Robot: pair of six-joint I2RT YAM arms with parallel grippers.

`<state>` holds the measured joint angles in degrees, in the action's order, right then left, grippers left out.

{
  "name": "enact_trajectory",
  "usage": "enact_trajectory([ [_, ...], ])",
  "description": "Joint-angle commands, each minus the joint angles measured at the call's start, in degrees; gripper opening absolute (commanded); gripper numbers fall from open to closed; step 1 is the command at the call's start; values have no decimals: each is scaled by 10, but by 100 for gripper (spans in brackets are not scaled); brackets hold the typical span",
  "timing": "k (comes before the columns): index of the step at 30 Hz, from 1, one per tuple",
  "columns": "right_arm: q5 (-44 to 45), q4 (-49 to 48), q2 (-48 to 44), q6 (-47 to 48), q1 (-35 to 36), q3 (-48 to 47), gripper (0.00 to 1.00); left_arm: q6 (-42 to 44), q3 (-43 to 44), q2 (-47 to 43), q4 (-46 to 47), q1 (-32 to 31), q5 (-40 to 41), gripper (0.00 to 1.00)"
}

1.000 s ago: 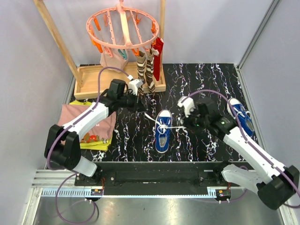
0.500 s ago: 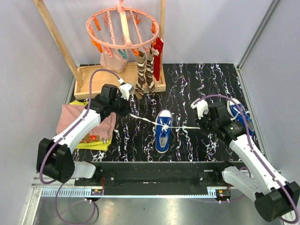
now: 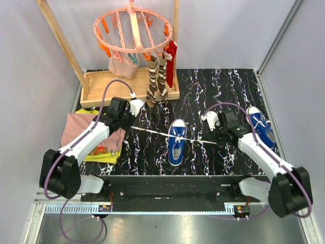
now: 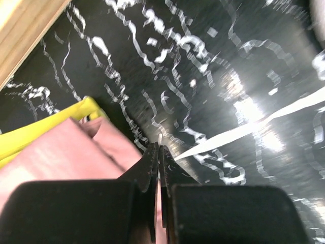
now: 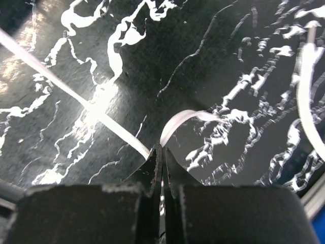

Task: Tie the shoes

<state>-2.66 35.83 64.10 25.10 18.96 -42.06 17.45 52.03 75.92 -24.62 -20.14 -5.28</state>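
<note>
One blue shoe [image 3: 176, 145] with a white toe cap lies in the middle of the black marbled mat. A second blue shoe [image 3: 260, 124] lies at the right, behind the right arm. The middle shoe's white laces [image 3: 152, 132] run in a nearly straight line out to both sides. My left gripper [image 3: 131, 127] is shut on the left lace end [image 4: 254, 124], its tips [image 4: 158, 148] over the mat beside the folded clothes. My right gripper [image 3: 219, 143] is shut on the right lace [image 5: 76, 96], whose free end [image 5: 179, 120] curls out past the tips [image 5: 162, 148].
A wooden rack base [image 3: 96, 86] stands at the back left, with a pink round peg hanger [image 3: 133, 30] above it and striped brown socks [image 3: 157, 81] hanging down. Folded pink and yellow clothes [image 3: 91, 140] lie under the left arm. The other shoe's lace [image 5: 302, 91] lies near the right gripper.
Both grippers have moved apart and toward the near edge, left going left and right going right. The slack, bent laces have been drawn into one nearly straight line through the middle shoe.
</note>
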Motion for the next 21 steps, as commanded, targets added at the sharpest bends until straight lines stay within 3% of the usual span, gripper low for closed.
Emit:
enact_trajectory([
  [1, -5, -46, 48, 17, -5, -19, 0, 62, -16, -3, 20, 19, 41, 0],
  [14, 6, 1, -54, 32, -19, -63, 0, 64, -23, -101, 9, 47, 32, 0],
  [21, -8, -32, 11, 72, -20, -9, 0, 94, -52, -98, -14, 49, 27, 0],
])
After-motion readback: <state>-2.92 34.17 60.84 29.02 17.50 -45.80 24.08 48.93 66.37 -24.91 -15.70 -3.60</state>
